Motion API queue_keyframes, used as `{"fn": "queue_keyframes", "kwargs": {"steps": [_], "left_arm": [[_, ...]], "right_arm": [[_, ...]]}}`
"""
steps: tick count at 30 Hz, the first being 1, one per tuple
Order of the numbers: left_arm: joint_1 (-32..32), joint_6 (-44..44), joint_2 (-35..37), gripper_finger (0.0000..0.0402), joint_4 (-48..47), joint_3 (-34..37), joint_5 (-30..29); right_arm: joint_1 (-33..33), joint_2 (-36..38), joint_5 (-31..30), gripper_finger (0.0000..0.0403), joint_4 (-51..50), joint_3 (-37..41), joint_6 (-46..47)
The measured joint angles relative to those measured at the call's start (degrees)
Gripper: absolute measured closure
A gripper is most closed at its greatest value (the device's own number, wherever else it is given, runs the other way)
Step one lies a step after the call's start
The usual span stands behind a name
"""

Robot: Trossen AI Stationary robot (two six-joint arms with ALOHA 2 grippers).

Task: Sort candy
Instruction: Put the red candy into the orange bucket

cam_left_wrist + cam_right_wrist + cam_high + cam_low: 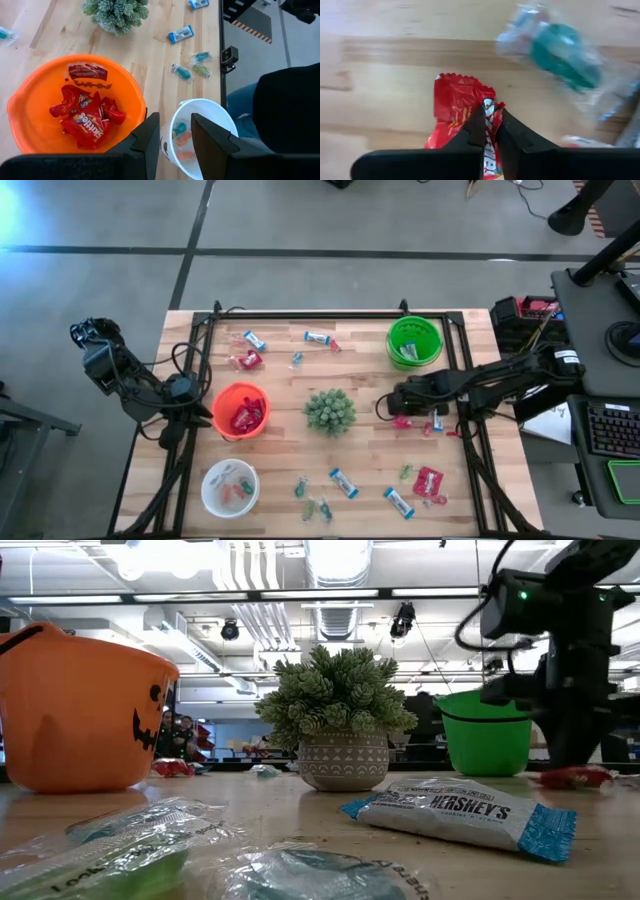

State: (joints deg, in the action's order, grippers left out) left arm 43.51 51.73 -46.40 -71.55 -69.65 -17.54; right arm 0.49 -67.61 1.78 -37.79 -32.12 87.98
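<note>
Candy lies scattered on the wooden table: red packets, blue-and-white bars [343, 482] and small teal pieces [301, 488]. My right gripper [490, 119], to the right of the plant, is shut on a red packet [454, 106], also seen as red packet [402, 422]. My left gripper [175, 131] is open and touches nothing. It hovers at the left edge of the orange bowl [240, 410], looking over that bowl and the white bowl [200, 112]. The orange bowl [30, 95] holds red packets [82, 117]. The white bowl holds small teal and orange pieces. My right gripper pinches the red packet between its two fingertips [476, 125], on a puckered part near one end [487, 106]. The fingers come from above, slanting down. The rest of the packet sticks out beyond the fingertips.
A spiky green potted plant [330, 411] stands mid-table. A green bowl [414, 342] sits far right of it, and the white bowl [229, 487] near left. A teal candy [560, 55] lies just past the held packet. A Hershey's bar [460, 812] lies near the front edge. Black frame rails border the table.
</note>
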Motion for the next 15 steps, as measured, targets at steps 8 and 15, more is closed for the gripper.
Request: {"fn": "queue_keyframes", "kwargs": {"steps": [8,15], "left_arm": [[0.0,1.5,0.0,0.0309,0.0,0.0,0.0],[0.0,1.4,0.0,0.0309,0.0,0.0,-4.6]], "right_arm": [[0.0,1.1,-0.5,0.0389,-8.9,-10.6,-6.0],[0.0,1.1,-8.8,0.0390,-13.7,-24.4,-12.2]]}}
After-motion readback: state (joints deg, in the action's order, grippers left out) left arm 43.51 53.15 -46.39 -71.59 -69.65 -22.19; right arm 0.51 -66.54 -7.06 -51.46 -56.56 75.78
